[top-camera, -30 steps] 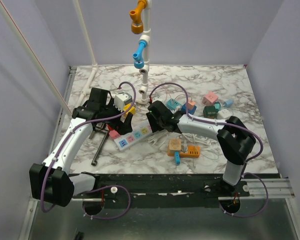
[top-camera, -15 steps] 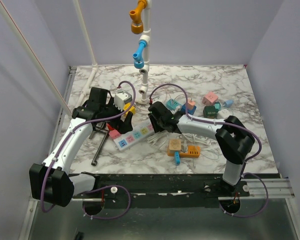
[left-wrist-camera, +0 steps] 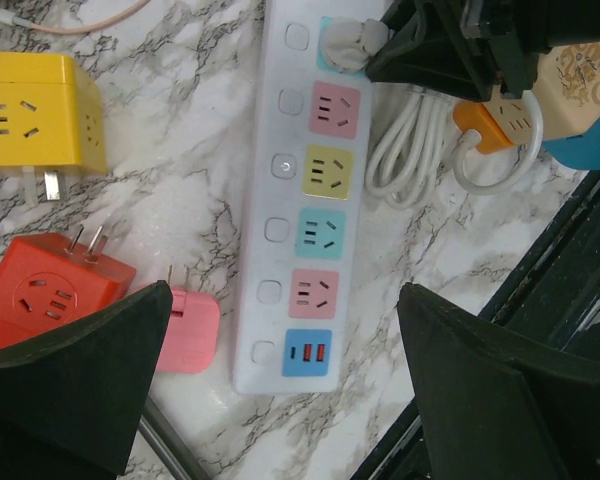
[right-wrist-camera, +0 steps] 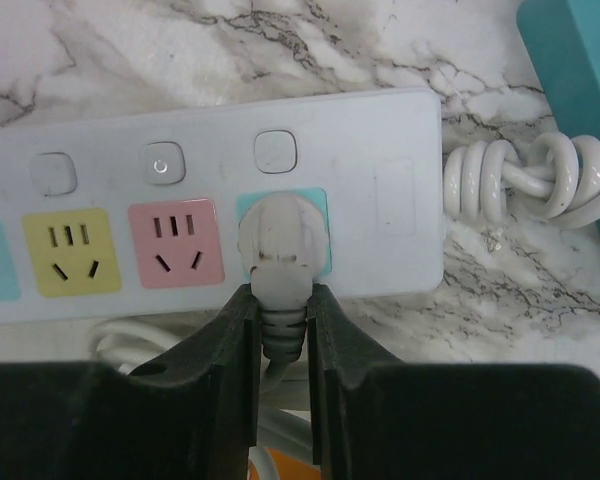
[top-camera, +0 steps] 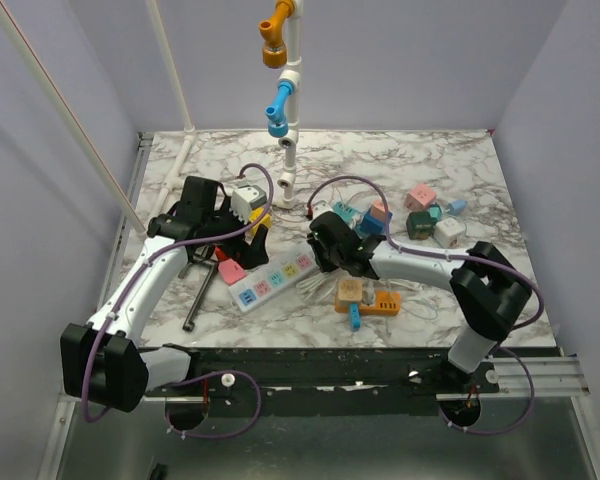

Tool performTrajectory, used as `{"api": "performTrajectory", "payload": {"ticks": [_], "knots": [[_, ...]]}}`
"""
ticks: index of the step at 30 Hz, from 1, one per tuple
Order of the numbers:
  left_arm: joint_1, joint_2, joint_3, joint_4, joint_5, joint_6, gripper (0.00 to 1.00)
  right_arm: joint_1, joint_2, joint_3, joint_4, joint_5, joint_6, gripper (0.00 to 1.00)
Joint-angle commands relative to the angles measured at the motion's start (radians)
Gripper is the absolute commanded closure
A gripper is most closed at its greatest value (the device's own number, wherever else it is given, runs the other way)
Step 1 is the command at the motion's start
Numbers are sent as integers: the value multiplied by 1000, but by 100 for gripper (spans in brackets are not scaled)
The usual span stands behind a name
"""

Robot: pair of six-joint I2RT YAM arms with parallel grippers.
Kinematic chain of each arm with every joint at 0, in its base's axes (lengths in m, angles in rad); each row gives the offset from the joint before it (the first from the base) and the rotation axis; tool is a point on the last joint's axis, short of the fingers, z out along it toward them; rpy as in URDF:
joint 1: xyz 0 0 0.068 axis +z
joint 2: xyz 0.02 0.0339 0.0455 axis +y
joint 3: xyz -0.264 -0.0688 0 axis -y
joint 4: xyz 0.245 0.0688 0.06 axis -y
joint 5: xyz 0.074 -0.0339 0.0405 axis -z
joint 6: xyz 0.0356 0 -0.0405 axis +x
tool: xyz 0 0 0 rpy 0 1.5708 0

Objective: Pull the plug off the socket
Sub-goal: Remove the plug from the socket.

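- White plastic, long and flat, the power strip point(right-wrist-camera: 380, 260) (the socket) with its row of pastel outlets lies slantwise on the tabletop. It is left of centre and closer to the near edge than to the far edge.
- The pale grey plug point(right-wrist-camera: 280, 240) is seated in the end outlet, next to the strip's coiled white cord point(right-wrist-camera: 510, 185).
- The right gripper point(right-wrist-camera: 280, 330) is clenched on the ribbed neck below the plug body, not on the body itself.
- The left gripper point(left-wrist-camera: 285, 370) is released, jaws wide. It hovers over the opposite end of the strip and touches nothing.
- Risk: the ribbed neck is narrow and probably flexible. A pull may slide the fingers onto the cable, or bend the neck, without freeing the pins.
- Risk: nothing pins the strip down. A pull may lift or drag the whole strip with the plug seated in it.
- Risk: a tilted pull may bind the pins. The pull needs to run straight along them.
- Risk: a dragged strip may sweep the red cube adapter point(left-wrist-camera: 50, 295), the small pink plug point(left-wrist-camera: 190, 330) and the small orange adapter point(left-wrist-camera: 495, 120), all close beside it.
- Surface: a white marble-patterned tabletop with grey veins point(top-camera: 460, 170). It looks smooth and likely offers little friction.
- Room: plain pale lilac walls point(top-camera: 400, 60) enclose three sides. A white pipe post with orange and blue fittings point(top-camera: 290, 135) stands on the tabletop, well in from the far edge.
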Motion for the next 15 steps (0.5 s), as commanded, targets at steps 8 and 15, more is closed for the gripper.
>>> {"api": "performTrajectory", "payload": {"ticks": [8, 15], "knots": [[-28, 70, -23, 54, 112, -32, 2, 11, -381, -414, 630, -167, -65, 99], [-32, 127, 2, 39, 211, -63, 1, 11, -397, -468, 808, -141, -42, 99]]}}
